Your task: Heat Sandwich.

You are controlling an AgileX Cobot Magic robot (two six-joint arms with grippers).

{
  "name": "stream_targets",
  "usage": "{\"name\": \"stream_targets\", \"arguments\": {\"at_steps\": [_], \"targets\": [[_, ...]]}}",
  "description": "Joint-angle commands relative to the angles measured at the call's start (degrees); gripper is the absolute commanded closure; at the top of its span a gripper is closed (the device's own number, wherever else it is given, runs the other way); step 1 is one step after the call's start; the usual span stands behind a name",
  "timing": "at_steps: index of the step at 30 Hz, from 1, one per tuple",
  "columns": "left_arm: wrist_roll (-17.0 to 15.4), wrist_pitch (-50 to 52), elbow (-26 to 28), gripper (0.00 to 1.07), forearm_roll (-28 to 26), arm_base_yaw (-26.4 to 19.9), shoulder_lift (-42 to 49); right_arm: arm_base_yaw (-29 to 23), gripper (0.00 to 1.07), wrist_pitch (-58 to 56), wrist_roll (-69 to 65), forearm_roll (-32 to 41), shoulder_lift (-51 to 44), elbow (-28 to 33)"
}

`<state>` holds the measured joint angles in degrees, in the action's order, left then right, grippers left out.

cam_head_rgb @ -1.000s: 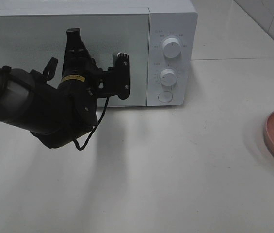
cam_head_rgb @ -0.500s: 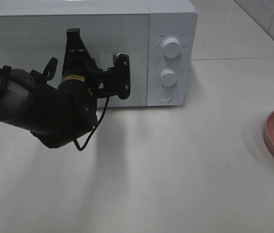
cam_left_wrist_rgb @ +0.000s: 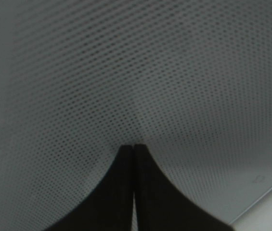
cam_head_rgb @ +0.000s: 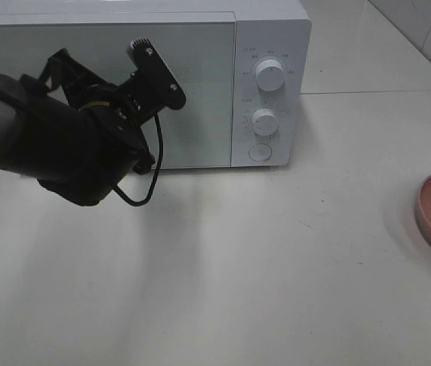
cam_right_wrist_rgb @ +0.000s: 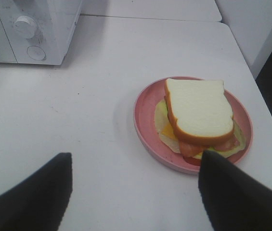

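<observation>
Now the left arm [cam_head_rgb: 55,149] is swinging over to the left, against the microwave [cam_head_rgb: 268,30] door.

Its wrist is sitting higher and further left than a moment ago; the left gripper [cam_left_wrist_rgb: 134,149] is pressing its jaws together at the dotted door glass [cam_left_wrist_rgb: 174,72]. The right gripper [cam_right_wrist_rgb: 133,192] is hanging spread wide above the table [cam_right_wrist_rgb: 78,120], with the sandwich [cam_right_wrist_rgb: 199,115] lying on the pink plate [cam_right_wrist_rgb: 143,120] to the microwave's right, well apart from it.

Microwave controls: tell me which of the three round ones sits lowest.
The flat round button at the bottom of the microwave panel; the two knobs above it stick out and have grips.
</observation>
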<state>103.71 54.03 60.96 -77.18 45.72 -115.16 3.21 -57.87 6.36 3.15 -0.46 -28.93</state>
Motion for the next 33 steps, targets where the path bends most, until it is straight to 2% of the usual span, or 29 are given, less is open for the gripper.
{"name": "stream_targets", "arguments": {"at_steps": [1,4,7,8,10,17,21,22,26,30,33], "targets": [[-4.81,-6.47,0.46,1.07,-9.28,0.0,4.76,-0.06,0.36,0.63,-0.23,0.0,-1.32,0.17],[-4.81,-9.8,0.46,1.07,-13.29,0.0,6.82,-0.06,0.36,0.63,-0.23,0.0,-1.32,0.17],[-4.7,-18.11,0.46,1.07,-22.63,0.0,11.4,-0.06,0.36,0.63,-0.23,0.0,-1.32,0.17],[-4.7,-18.11,0.46,1.07,-22.63,0.0,11.4,-0.06,0.36,0.63,-0.23,0.0,-1.32,0.17],[-3.32,-24.35,0.29,1.07,-26.87,0.0,14.21,-0.06,0.36,0.63,-0.23,0.0,-1.32,0.17],[-4.53,-35.64,-1.95,1.07,-26.87,0.11,19.6,-0.06,0.36,0.63,-0.23,0.0,-1.32,0.17],[-2.46,-43.37,-4.93,1.07,-26.87,0.11,22.75,-0.06,0.36,0.63,-0.23,0.0,-1.32,0.17],[-0.4,-49.68,-6.88,1.07,-26.87,0.11,24.24,-0.06,0.36,0.63,-0.23,0.0,-1.32,0.17],[-0.06,-56.55,-9.51,1.07,-26.87,0.11,26.18,-0.06,0.36,0.63,-0.23,0.0,-1.32,0.17],[-1.43,-59.59,-11.75,1.07,-24.69,0.11,27.85,-0.06,0.36,0.63,-0.23,0.0,-1.32,0.17],[-5.1,-59.53,-11.92,1.07,-18.79,-0.23,28.53,-0.06,0.36,0.63,-0.23,0.0,-1.32,0.17]]}}
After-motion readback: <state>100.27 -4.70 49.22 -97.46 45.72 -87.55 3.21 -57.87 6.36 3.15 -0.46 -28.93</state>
